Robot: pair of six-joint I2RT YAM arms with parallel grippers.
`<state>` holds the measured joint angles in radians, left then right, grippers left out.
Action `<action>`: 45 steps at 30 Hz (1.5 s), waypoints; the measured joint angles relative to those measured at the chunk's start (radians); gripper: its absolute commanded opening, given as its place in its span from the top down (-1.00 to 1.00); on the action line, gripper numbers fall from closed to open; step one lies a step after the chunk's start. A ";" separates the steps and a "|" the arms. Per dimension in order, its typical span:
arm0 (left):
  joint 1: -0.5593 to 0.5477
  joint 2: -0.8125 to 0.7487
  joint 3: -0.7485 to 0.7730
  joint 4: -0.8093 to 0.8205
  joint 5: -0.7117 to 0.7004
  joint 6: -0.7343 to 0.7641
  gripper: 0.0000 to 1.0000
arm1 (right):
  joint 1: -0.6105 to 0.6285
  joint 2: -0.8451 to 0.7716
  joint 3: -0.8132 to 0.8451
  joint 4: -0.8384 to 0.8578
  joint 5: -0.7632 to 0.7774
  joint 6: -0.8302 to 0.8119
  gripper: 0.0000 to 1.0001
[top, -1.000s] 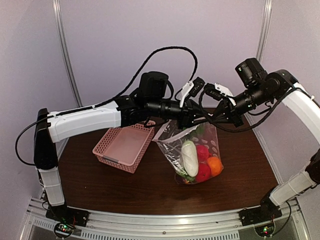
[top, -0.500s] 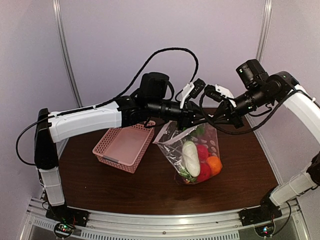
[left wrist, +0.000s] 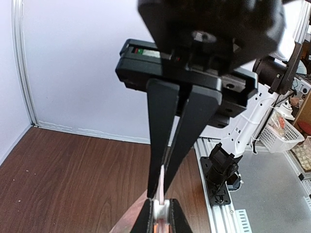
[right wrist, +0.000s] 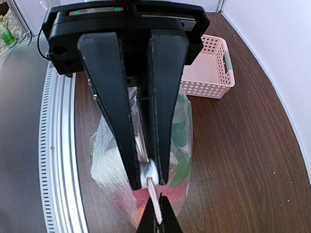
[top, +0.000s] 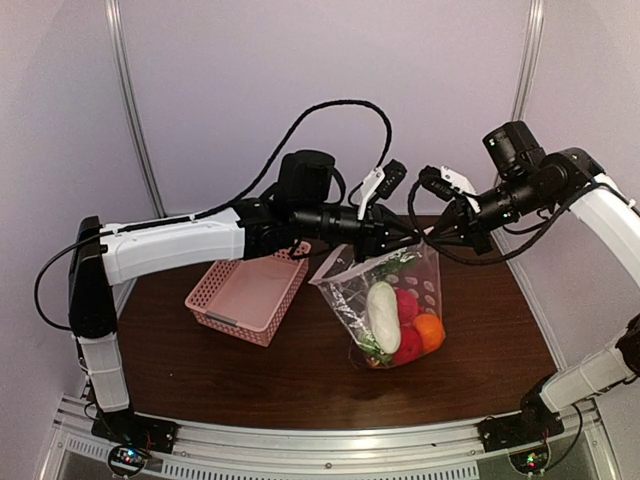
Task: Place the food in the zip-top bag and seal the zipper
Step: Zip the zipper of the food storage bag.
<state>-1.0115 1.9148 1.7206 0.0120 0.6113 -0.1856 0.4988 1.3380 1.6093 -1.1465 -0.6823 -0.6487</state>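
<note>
One clear, crinkly rectangular plastic zip-top bag (top: 362,300) hangs upright just right of the table's centre, its mouth edge uppermost and slanting from 8 o'clock up to 2 o'clock. Whether its bottom touches the table cannot be told.

- Contents, seen through the plastic: one white toy radish (top: 381,315) standing on end at the middle. One small red toy piece (top: 405,304) is just beside the radish at 3 o'clock, with a second red toy piece (top: 407,345) below it. One orange toy piece (top: 430,331) sits at the bag's 4 o'clock corner. Green leaves (top: 397,266) lie near the mouth. Other pieces cannot be made out.
- Thin clear press-strip zipper (right wrist: 153,195): runs along the mouth edge and is pinched at its 2 o'clock end by both grippers.
- Left gripper (top: 404,240): reaches in from 9 o'clock. Its jaws are together, clamped on the zipper. In its wrist view the black fingers (left wrist: 194,131) meet at a thin edge.
- Right gripper (top: 430,237): reaches in from 2 o'clock. Its jaws are closed on the zipper, tip to tip with the left gripper. Its wrist view shows the bag hanging below the fingers (right wrist: 112,111).
- Pink lattice plastic basket (top: 236,317): at 9 o'clock of the bag, near it but apart, and partly under the left arm.
- Dark brown wood-grain table (top: 260,375): carries the basket.
</note>
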 measured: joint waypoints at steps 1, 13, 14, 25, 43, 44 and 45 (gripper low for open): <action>0.002 0.000 -0.007 0.007 0.002 -0.004 0.96 | -0.009 -0.003 -0.005 0.001 -0.003 -0.001 1.00; 0.027 0.000 -0.058 0.030 0.014 -0.019 0.96 | -0.128 -0.011 -0.047 0.014 -0.061 -0.016 1.00; 0.029 0.000 -0.062 0.032 0.014 -0.019 0.96 | -0.141 -0.011 -0.048 0.014 -0.065 -0.019 1.00; 0.051 -0.014 -0.089 0.009 0.013 -0.018 0.97 | -0.238 -0.011 -0.059 0.015 -0.077 -0.056 1.00; 0.063 -0.079 -0.148 -0.077 -0.010 0.019 0.97 | -0.321 -0.015 -0.081 0.020 -0.085 -0.079 1.00; 0.063 -0.084 -0.153 -0.080 -0.013 0.022 0.97 | -0.326 -0.015 -0.082 0.020 -0.087 -0.080 1.00; 0.064 -0.090 -0.158 -0.085 -0.016 0.024 0.98 | -0.333 -0.015 -0.082 0.020 -0.089 -0.081 1.00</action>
<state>-0.9478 1.8252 1.5631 -0.0731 0.5949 -0.1616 0.1661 1.3231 1.5272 -1.1263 -0.7715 -0.7296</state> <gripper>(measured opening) 0.072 0.003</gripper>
